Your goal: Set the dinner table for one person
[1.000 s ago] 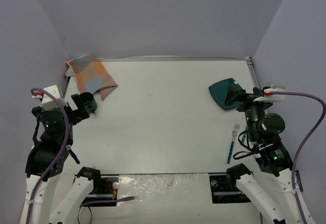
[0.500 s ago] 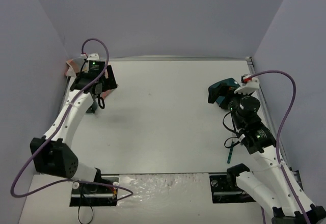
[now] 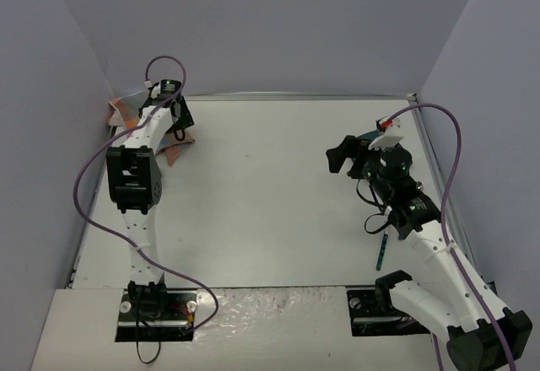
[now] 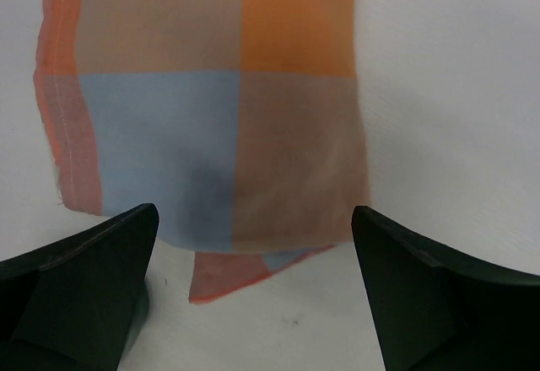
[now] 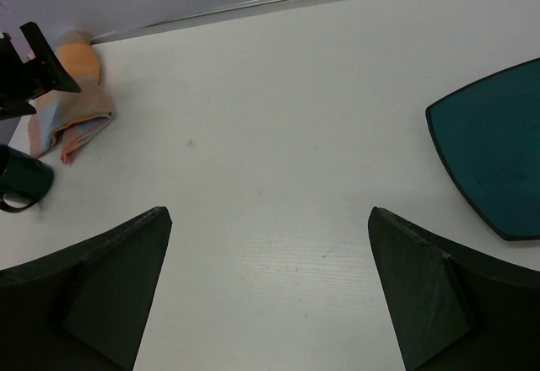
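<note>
Dinner table [image 3: 270,185] white between lavender walls [image 3: 253,25], plaid placemat [image 4: 211,110] at far-left corner, both arms' jaws wide apart.

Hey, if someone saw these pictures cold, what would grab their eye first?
The orange-and-blue plaid cloth stands out in the far left corner of the white table, with the left fingers spread open just over it. Next comes the teal plate on the right side of the table, near the right fingers, which are also open.
</note>
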